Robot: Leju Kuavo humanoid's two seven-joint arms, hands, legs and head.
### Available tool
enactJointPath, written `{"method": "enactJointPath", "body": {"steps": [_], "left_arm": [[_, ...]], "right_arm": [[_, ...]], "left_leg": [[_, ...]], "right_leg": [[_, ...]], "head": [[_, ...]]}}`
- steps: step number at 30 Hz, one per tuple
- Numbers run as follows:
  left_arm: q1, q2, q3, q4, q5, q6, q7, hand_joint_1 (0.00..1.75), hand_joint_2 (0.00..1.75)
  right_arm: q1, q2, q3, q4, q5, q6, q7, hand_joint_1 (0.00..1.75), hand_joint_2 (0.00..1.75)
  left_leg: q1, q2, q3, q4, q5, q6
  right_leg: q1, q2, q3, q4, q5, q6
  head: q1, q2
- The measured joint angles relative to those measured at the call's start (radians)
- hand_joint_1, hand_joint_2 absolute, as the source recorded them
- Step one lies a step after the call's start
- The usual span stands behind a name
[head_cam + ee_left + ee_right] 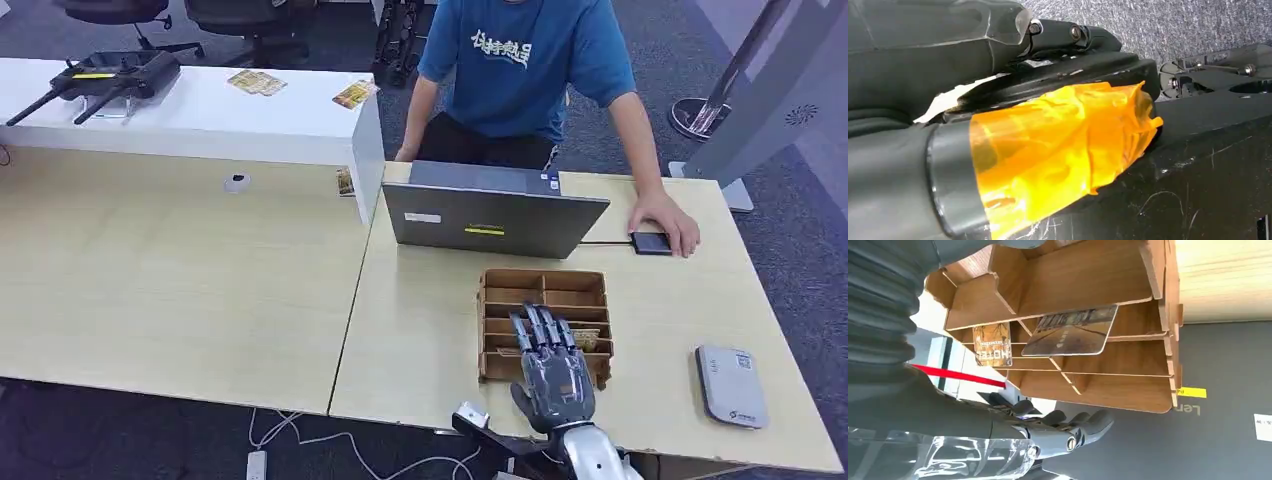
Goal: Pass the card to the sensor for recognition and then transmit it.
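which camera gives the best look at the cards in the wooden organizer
The right wrist view: two cards stand plainly in the wooden organizer, print readable. The head view shows the organizer with the right hand covering most of them.

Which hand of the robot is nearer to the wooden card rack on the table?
The right hand. It is raised over the near side of the wooden card rack, fingers spread. The left hand hangs low near the floor, away from the rack.

One wooden organizer (545, 290) holding two cards (1073, 332), one laptop (495, 220), one grey sensor (731, 385)
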Motion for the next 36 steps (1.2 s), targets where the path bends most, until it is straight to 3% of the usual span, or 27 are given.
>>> {"method": "enactJointPath", "body": {"steps": [30,31,32,33,36], "left_arm": [[0.0,0.0,0.0,0.0,0.0,0.0,-0.001,0.0,0.0],[0.0,0.0,0.0,0.0,0.0,0.0,-0.002,0.0,0.0],[0.0,0.0,0.0,0.0,0.0,0.0,-0.001,0.0,0.0],[0.0,0.0,0.0,0.0,0.0,0.0,-0.001,0.0,0.0],[0.0,-0.001,0.0,0.0,0.0,0.001,-0.001,0.0,0.0]], "right_arm": [[-0.001,-0.018,0.005,-0.013,-0.023,0.032,-0.001,0.07,1.75],[-0.001,-0.018,0.005,-0.013,-0.023,0.032,-0.001,0.12,1.75],[-0.001,-0.018,0.006,-0.013,-0.023,0.032,-0.001,0.63,1.75],[-0.001,-0.018,0.006,-0.013,-0.023,0.032,-0.001,1.31,1.75],[-0.001,-0.018,0.008,-0.013,-0.023,0.032,-0.001,1.55,1.75]], "left_leg": [[0.0,0.0,0.0,0.0,0.0,0.0],[0.0,0.0,0.0,0.0,0.0,0.0],[0.0,0.0,0.0,0.0,0.0,0.0],[0.0,0.0,0.0,0.0,0.0,0.0],[0.0,0.0,0.0,0.0,0.0,0.0]], "right_leg": [[0.0,0.0,0.0,0.0,0.0,0.0],[0.0,0.0,0.0,0.0,0.0,0.0],[0.0,0.0,0.0,0.0,0.0,0.0],[0.0,0.0,0.0,0.0,0.0,0.0],[0.0,0.0,0.0,0.0,0.0,0.0]], "head": [[0.0,0.0],[0.0,0.0],[0.0,0.0],[0.0,0.0],[0.0,0.0]]}}
